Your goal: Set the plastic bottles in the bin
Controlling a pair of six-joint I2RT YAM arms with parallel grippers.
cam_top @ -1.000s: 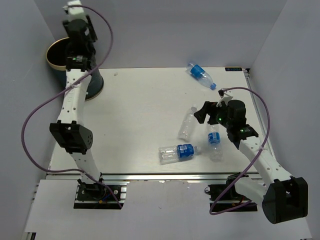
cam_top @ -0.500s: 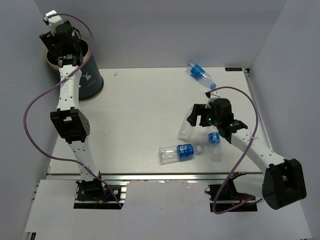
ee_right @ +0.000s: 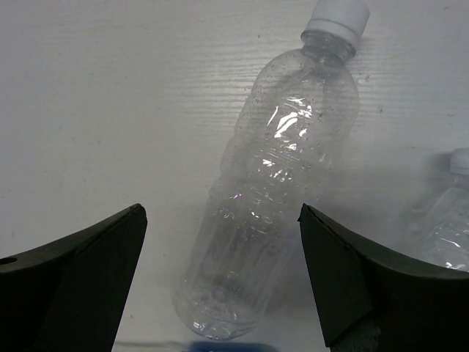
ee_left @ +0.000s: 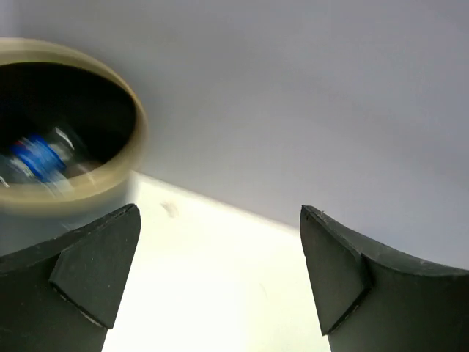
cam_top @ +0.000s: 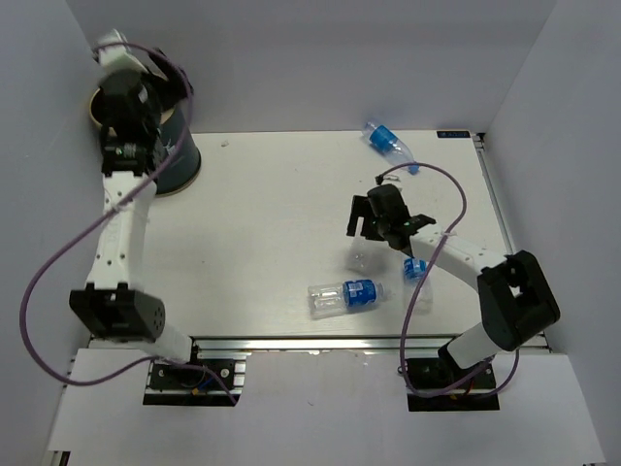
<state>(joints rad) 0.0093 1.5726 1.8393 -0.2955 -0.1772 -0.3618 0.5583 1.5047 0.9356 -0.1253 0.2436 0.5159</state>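
The teal bin (cam_top: 180, 161) with a tan rim (ee_left: 126, 155) stands at the table's far left corner. A blue-labelled bottle (ee_left: 35, 157) lies blurred inside it. My left gripper (cam_top: 167, 80) (ee_left: 220, 271) hangs beside the rim, open and empty. My right gripper (cam_top: 363, 217) (ee_right: 223, 279) is open, its fingers either side of an unlabelled clear bottle (cam_top: 359, 256) (ee_right: 278, 198) lying on the table, white cap away from me. Other blue-labelled bottles lie at the front (cam_top: 344, 294), the far right (cam_top: 388, 142) and under the right arm (cam_top: 417, 275) (ee_right: 451, 231).
Grey walls enclose the table on three sides. The left arm's purple cable (cam_top: 44, 272) loops out to the left. The right arm's cable (cam_top: 427, 175) arches over the table's right side. A metal rail (cam_top: 320, 342) runs along the near edge.
The left arm has swung round by the bin and its jaws now stand wide. The right gripper has moved left from the blue-labelled bottle to straddle the unlabelled one.
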